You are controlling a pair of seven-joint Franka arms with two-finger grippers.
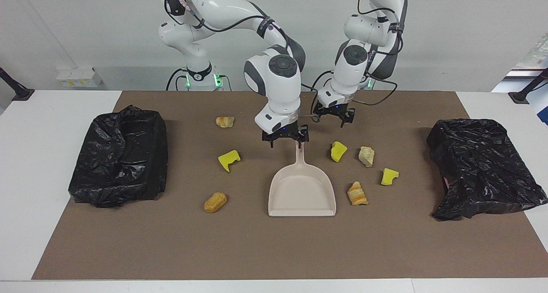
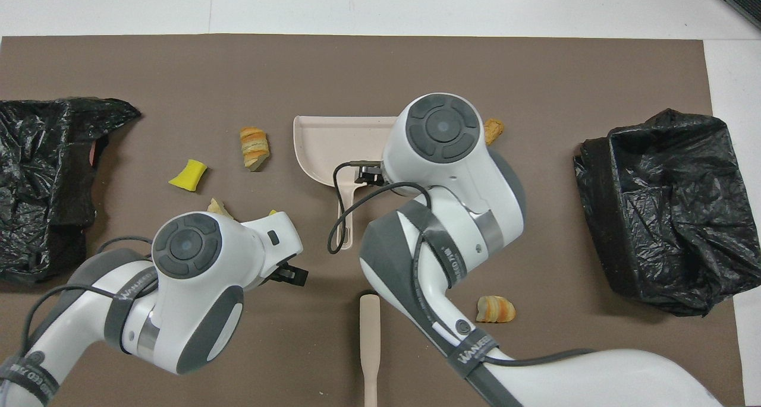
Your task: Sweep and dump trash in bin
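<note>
A white table (image 1: 51,156) carries a brown mat (image 1: 274,250) strewn with trash (image 1: 215,202), dustpan (image 1: 302,190), brush (image 2: 369,347), two black bags (image 1: 120,156).

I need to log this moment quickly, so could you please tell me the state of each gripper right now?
Left gripper: open, holding nothing, raised near the brush.
Right gripper: open, holding nothing, over the dustpan handle.

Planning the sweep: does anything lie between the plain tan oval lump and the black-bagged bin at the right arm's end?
Nothing visible: only bare brown mat separates the tan oval bread-like lump from the black plastic-bagged bin.
</note>
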